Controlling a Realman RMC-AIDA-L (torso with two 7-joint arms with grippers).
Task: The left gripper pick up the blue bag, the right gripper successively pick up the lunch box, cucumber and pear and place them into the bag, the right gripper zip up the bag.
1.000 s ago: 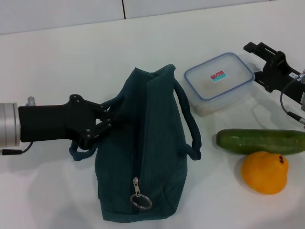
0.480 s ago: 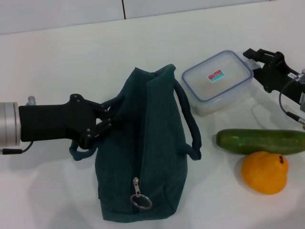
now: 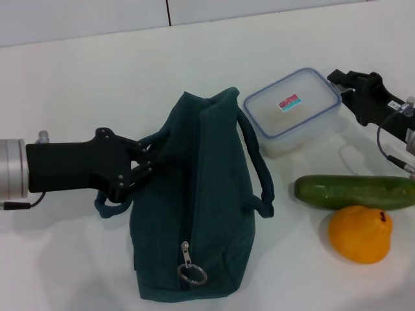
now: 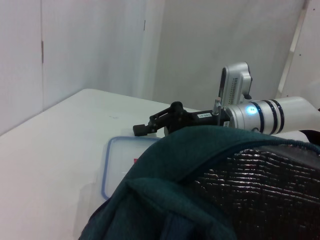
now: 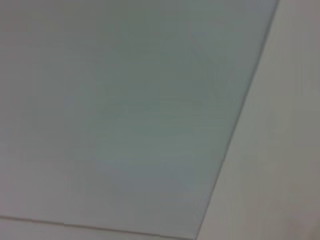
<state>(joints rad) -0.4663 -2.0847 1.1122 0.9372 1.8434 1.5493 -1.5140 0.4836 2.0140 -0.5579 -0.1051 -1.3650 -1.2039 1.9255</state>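
Left hand point(image 3: 144, 165): clamped on the blue bag point(image 3: 194, 207) near its handle, fingertips buried in fabric.
Right hand point(image 3: 342, 87): closing on the lunch box point(image 3: 292, 111) at its edge, arm cut off.
Bag interior: dark lining visible.

white table point(image 3: 97, 84), pale panelled walls point(image 4: 90, 45)

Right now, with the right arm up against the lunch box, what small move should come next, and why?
Probably finish closing on the lunch box, then lift it a little and carry it toward the blue bag. The right gripper sits at the box's edge, while the left gripper is at the bag's side. The cucumber and pear lie untouched.
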